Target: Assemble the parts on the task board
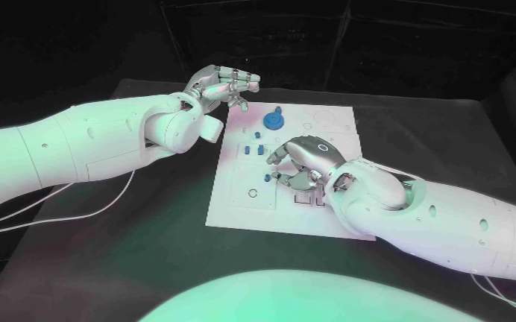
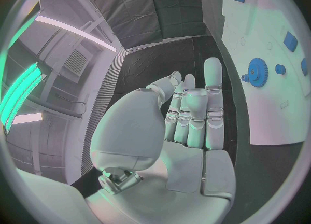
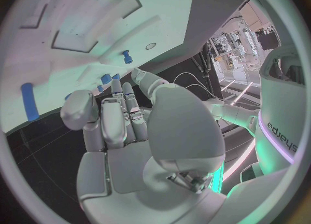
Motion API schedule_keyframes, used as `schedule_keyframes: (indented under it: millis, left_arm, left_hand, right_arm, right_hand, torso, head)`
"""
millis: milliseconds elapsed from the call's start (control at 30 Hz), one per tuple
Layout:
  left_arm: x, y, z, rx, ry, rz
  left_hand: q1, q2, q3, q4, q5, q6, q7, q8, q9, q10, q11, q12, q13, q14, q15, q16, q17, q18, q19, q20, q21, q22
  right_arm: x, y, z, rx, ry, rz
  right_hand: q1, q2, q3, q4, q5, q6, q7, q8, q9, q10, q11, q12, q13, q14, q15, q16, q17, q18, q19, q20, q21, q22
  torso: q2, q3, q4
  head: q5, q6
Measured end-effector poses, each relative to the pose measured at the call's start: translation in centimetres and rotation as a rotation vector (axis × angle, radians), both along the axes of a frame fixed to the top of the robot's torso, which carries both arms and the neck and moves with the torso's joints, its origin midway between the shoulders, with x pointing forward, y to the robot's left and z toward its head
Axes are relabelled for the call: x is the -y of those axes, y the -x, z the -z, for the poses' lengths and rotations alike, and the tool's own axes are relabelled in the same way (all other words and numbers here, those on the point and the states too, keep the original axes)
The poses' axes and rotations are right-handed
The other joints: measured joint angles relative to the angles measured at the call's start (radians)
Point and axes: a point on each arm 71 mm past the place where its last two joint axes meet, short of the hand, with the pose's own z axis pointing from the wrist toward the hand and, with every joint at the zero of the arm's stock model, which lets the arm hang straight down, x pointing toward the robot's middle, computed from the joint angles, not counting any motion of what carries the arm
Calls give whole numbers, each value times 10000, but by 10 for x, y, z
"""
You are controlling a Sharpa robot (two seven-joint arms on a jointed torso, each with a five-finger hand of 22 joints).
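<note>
**Small blue parts wait on the white board while both hands hover empty**

From where I stand, the left hand (image 1: 221, 87) hangs just off the board's far left corner, above the black table (image 1: 140, 210). Its fingers are loosely curled, apart from one another, and nothing sits in them; the left wrist view shows the palm bare.

Next across comes the task board (image 1: 242, 214), a flat white plate lying in the middle of the table. On its far half a blue gear (image 1: 275, 121) lies flat, and nearer the robot a few small blue pegs (image 1: 256, 147) lie scattered on the plate. The right wrist view picks out a longer blue bar (image 3: 28, 101) lying on the board, near shallow rectangular recesses (image 3: 71, 40) sunk in the plate. Those recesses look empty, so I'd judge the assembly barely begun.

The parts look like stiff, light plastic, smooth enough to slip. I'd take the gear by its toothed rim and the pegs across their short sides, with a fingertip pinch.

Furthest right, the right hand (image 1: 304, 164) is arched low over the board's middle, fingers bent downward. They seem to clasp nothing.
</note>
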Motion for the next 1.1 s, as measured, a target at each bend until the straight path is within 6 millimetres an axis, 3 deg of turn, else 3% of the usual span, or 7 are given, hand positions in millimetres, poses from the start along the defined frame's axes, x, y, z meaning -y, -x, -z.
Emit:
schedule_keyframes:
  millis: [100,200,300,367,533,933,1100]
  left_arm:
    - [-1,0,0,-11,-4,-6]
    - [0,1,0,-30,3,29]
    - [1,2,1,-49,10,68]
    - [0,2,1,-54,8,69]
    - [-2,2,1,-59,-12,20]
    - [-3,2,1,-61,-17,8]
    - [-3,2,1,-61,-20,3]
  left_hand:
    - [0,0,0,0,0,0,0,0,0,0,0,0,0,0,0,0,0,0,0,0,0,0]
    - [0,0,0,0,0,0,0,0,0,0,0,0,-1,0,0,0,0,-1,0,0,0,0]
    - [0,0,0,0,0,0,0,0,0,0,0,0,-1,0,0,0,0,0,0,0,0,0]
    - [0,0,0,0,0,-25,25,0,0,0,0,0,6,0,0,0,-13,0,0,0,0,0]
    - [0,0,0,0,0,-36,36,0,1,0,0,0,10,0,0,0,-16,0,0,0,0,-8]
    - [0,0,0,0,0,-36,36,0,1,0,0,0,9,0,0,0,-15,0,0,0,0,-6]
    - [0,0,0,0,0,-36,36,0,1,0,0,0,8,0,0,0,-15,0,0,0,0,-6]
  right_arm:
    - [16,-1,-3,-242,-110,365]
    - [29,-7,-12,-378,-240,758]
    - [41,-17,-27,-401,-257,1140]
    - [48,-23,-33,-463,-166,1333]
    - [62,-35,-39,-626,296,1669]
    - [75,-50,-31,-729,1510,1816]
    - [73,-51,-29,-758,1905,1672]
  right_hand:
    - [-112,-50,-161,77,0,-85,-85,0,0,10,-10,37,4,0,0,0,-73,1,0,0,0,-24]
    - [-236,-132,-514,169,-158,-274,-273,0,-5,-17,-133,110,4,0,0,-123,-203,-1,-54,-54,-119,-217]
    - [-235,-131,-870,232,-293,-495,-313,0,-9,-155,-213,113,-25,-34,-34,-321,-467,-1,-298,-109,-465,-761]
    - [-231,-127,-1127,245,-342,-623,-326,0,-9,-435,-178,90,-61,-38,-38,-442,-633,163,-470,-111,-726,-1171]
    - [78,69,-1855,274,-347,-1007,-462,0,-9,-1155,-66,-82,-79,-37,-38,-745,-1019,162,-579,-35,-1185,-1791]
    - [572,251,-2379,282,-243,-1097,-491,0,-9,-1481,17,-26,-77,1,0,-776,-1061,163,-611,-3,-1247,-1873]
    - [854,534,-2421,241,-233,-983,-468,69,32,-1342,-69,247,-51,0,0,-776,-1018,161,-580,18,-1247,-1801]
  torso:
    - [-6,-6,-12]
    - [-8,-12,-24]
    - [-11,-12,-34]
    - [-12,-15,-39]
    - [-14,-20,-35]
    - [-1,-21,-20]
    - [-1,-18,-21]
  head:
    - [-57,62]
    - [-105,112]
    - [-174,154]
    - [-203,178]
    - [-299,241]
    - [-383,270]
    - [-373,240]
